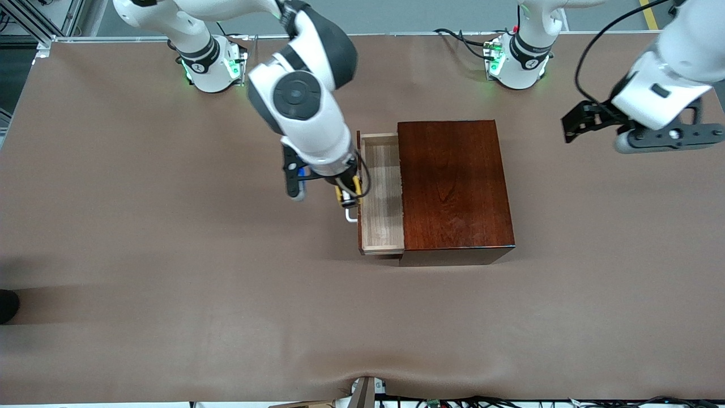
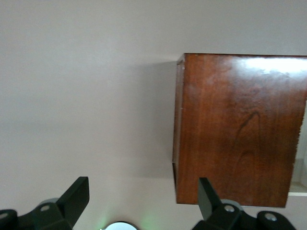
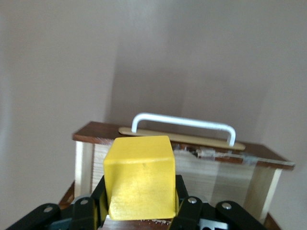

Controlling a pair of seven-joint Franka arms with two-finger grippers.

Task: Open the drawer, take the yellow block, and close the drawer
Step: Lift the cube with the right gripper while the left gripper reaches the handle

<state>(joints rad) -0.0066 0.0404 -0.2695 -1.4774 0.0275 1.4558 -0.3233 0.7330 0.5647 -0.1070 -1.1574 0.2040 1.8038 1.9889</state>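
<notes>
The right gripper squeezes the yellow block tight between its fingers, up in the air over the drawer's front edge and white handle. The drawer is pulled out of the brown box. The left gripper waits with its fingers spread wide, holding nothing, over the table near the box.

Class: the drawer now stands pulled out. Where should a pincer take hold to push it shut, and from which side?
Judging by its pose, grip the white handle at mid-span, coming from the right arm's end of the table. The bar stands off the drawer front, leaving a gap for fingers. The right pincer already holds the yellow block; the left pincer is open.
</notes>
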